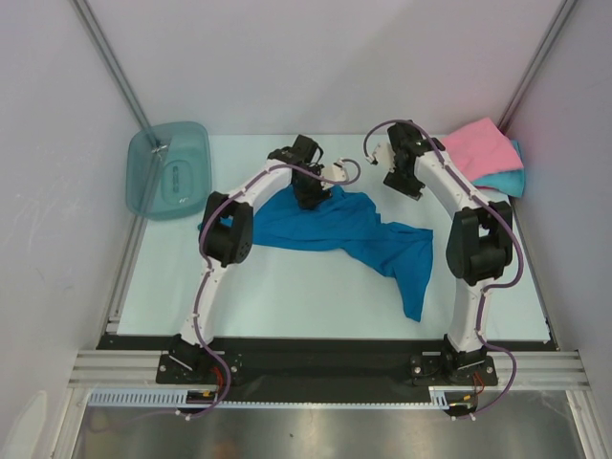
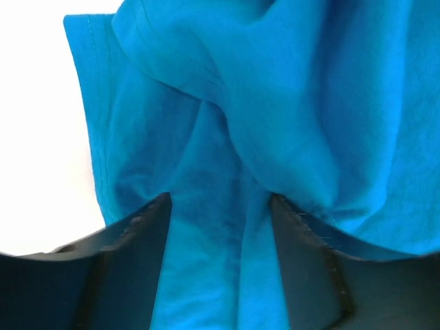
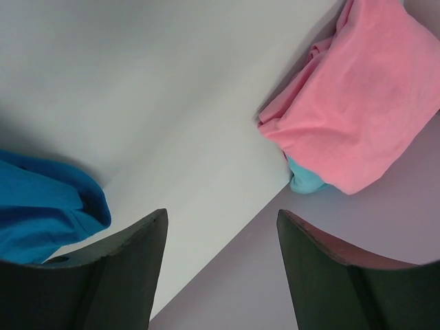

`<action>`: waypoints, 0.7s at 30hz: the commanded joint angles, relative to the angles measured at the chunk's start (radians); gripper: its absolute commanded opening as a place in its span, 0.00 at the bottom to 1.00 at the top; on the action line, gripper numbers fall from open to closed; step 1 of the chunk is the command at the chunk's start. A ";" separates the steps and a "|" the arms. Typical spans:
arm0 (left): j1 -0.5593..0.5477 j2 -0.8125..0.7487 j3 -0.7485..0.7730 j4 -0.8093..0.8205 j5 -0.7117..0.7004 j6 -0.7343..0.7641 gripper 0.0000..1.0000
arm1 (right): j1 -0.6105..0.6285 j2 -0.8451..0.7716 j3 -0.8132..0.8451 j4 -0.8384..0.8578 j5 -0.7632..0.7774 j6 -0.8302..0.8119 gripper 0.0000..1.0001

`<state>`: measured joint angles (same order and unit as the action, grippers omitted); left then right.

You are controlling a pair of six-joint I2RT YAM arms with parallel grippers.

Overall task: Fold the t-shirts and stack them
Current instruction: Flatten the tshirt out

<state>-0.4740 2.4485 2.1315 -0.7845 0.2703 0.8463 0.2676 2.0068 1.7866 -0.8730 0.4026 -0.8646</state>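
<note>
A deep blue t-shirt [image 1: 354,234] lies crumpled across the middle of the table, one end trailing toward the front right. My left gripper [image 1: 311,196] is pressed down on its far edge. In the left wrist view its fingers [image 2: 137,261] stand apart, with bunched folds of the blue t-shirt [image 2: 275,103] between and around them. My right gripper [image 1: 406,186] hovers open over bare table beyond the shirt's right part, with nothing between its fingers [image 3: 117,275]. A pink t-shirt [image 1: 483,148] rests on a turquoise t-shirt [image 1: 507,180] in the far right corner.
A translucent teal plastic bin [image 1: 170,172] leans at the far left edge of the table. White walls enclose the table on three sides. In the right wrist view the pink t-shirt [image 3: 357,103] and the turquoise t-shirt [image 3: 306,180] lie against the wall.
</note>
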 commanded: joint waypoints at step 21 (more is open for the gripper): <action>0.178 -0.144 -0.036 -0.300 -0.338 -0.024 0.00 | 0.035 -0.071 0.014 0.005 -0.016 0.009 0.70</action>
<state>-0.3767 2.4222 2.1258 -0.9779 0.0586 0.8410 0.2981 2.0026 1.7866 -0.8803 0.3847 -0.8646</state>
